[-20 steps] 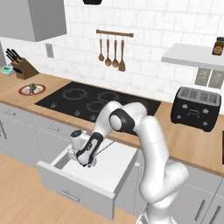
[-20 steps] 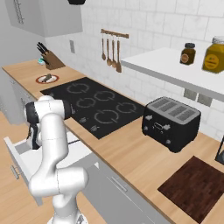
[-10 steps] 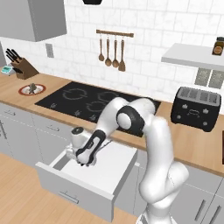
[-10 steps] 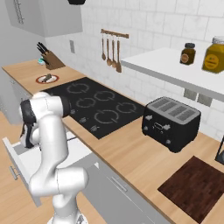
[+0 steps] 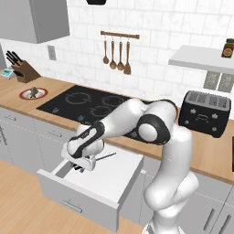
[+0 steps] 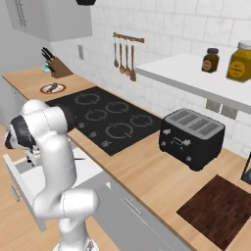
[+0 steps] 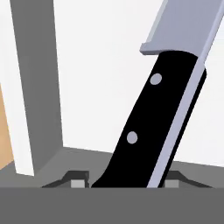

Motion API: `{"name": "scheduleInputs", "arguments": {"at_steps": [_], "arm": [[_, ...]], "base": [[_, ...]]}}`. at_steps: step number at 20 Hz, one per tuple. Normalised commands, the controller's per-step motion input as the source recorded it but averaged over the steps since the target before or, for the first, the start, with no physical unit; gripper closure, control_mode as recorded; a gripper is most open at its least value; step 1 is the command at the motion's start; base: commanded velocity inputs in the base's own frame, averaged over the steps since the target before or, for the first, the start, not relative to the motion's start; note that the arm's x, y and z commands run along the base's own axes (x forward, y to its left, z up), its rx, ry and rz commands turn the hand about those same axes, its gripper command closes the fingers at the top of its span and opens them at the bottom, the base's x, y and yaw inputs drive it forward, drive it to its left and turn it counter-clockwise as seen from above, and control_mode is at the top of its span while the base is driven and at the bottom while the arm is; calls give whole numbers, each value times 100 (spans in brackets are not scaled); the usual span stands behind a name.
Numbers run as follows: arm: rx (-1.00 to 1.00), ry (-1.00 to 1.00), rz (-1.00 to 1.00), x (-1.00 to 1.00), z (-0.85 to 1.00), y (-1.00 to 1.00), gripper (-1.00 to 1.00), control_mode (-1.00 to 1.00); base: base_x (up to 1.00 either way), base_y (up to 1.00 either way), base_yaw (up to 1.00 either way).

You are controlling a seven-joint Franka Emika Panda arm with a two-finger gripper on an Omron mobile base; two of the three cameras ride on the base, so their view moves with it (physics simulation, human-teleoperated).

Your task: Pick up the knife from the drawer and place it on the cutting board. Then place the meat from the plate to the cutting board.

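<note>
The drawer stands pulled out below the counter, white inside. My gripper is down in its left part, shut on the black handle of the knife, whose thin blade points right and slightly up. In the hand view the knife runs up from between my fingertips, its grey blade at the top right. The red-rimmed plate with the meat sits far left on the counter. The dark cutting board lies at the far right of the counter.
A black stove top lies behind the drawer, and a black toaster stands to its right. A knife block is in the back left corner. Utensils hang on the wall. A shelf carries jars.
My elbow has swung a little to the right while the hand stayed low in the drawer. The grip on the knife handle is unchanged.
</note>
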Motion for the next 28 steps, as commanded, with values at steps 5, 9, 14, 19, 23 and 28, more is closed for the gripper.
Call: {"name": "scheduleInputs", "arguments": {"at_steps": [5,9,14,19,23,28], "arm": [[11,19,-1,-27,98,45,100,-100],[-8,1,-7,-22,93,3,100,-100],[-25,-19,0,-41,79,-37,100,-100],[-14,-15,7,-15,87,-83,100,-100],[-20,-11,8,-17,75,-100,100,-100],[-13,-5,13,-30,38,-100,100,-100]], "base": [[0,0,0],[0,0,0],[0,0,0],[0,0,0],[0,0,0],[0,0,0]]}}
